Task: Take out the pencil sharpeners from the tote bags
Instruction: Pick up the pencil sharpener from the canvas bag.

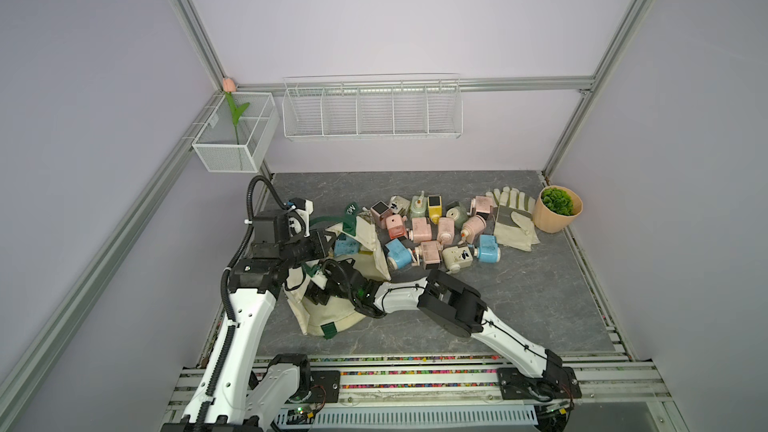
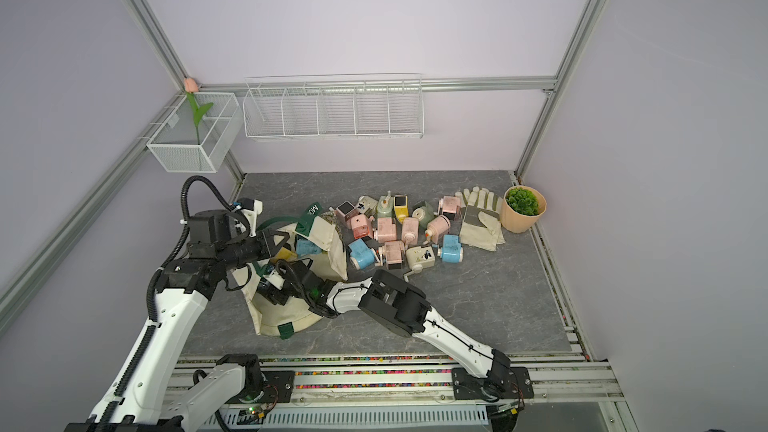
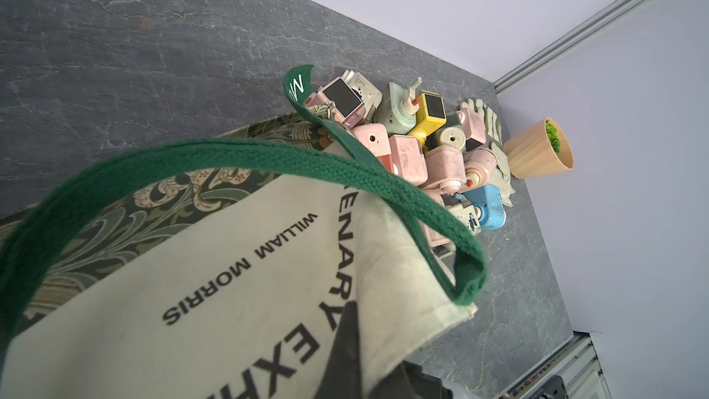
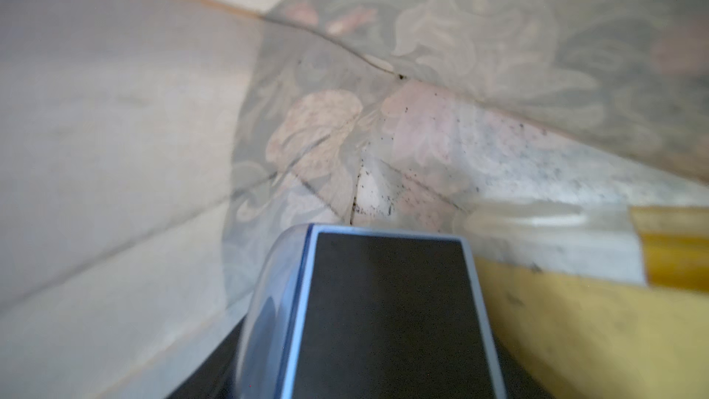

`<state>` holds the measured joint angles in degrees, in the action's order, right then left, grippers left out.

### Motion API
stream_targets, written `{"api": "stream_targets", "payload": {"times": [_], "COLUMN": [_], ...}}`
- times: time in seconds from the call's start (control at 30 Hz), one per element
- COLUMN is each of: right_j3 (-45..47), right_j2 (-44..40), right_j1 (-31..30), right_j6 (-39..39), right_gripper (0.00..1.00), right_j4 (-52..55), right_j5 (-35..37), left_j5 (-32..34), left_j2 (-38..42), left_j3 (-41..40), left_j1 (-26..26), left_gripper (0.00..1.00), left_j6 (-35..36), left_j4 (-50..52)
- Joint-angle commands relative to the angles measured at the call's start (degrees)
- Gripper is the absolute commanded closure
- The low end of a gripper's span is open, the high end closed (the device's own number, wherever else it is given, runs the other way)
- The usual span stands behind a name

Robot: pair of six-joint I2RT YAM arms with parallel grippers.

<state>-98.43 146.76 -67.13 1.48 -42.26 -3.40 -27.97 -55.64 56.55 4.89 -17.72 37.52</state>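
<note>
Hard against the right wrist lens, between those jaws, a blue boxy plastic sharpener with a dark square window (image 4: 387, 316), a yellow plastic body (image 4: 575, 332) beside it. Right gripper (image 1: 321, 289) sunk into the mouth of the cream canvas tote with dark green handles (image 1: 332, 317), grasping the blue sharpener. Left gripper (image 1: 329, 238) clenched on the tote's raised rim, just beside that mouth. Well beyond both jaws, on the grey marbled tabletop (image 1: 519, 305), a heap of pastel boxy plastic sharpeners (image 1: 432, 228), pale work gloves (image 1: 513, 218) past it.

Even soft light, right wrist blurred (close-up)
</note>
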Motion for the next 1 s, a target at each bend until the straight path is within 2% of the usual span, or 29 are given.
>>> {"api": "stream_targets", "payload": {"times": [0.0, 0.43, 0.97], "right_j3": [5.2, 22.8, 34.1], "right_j2": [-3.6, -16.0, -31.6], "right_j1": [0.5, 0.5, -2.1], "right_j6": [0.9, 1.7, 3.3], "right_gripper": [0.37, 0.43, 0.46], "right_j4": [-5.2, -12.2, -4.8], "right_j5": [-1.1, -2.9, -5.5], "left_j5": [-1.0, 1.3, 4.1], "left_j2": [1.5, 1.2, 0.2], "left_j3": [0.4, 0.7, 1.1], "left_j1": [0.1, 0.2, 0.1], "left_gripper": [1.0, 1.0, 1.0], "left_j6": [0.0, 0.1, 0.1], "left_j4": [-2.6, -1.7, -0.3]}}
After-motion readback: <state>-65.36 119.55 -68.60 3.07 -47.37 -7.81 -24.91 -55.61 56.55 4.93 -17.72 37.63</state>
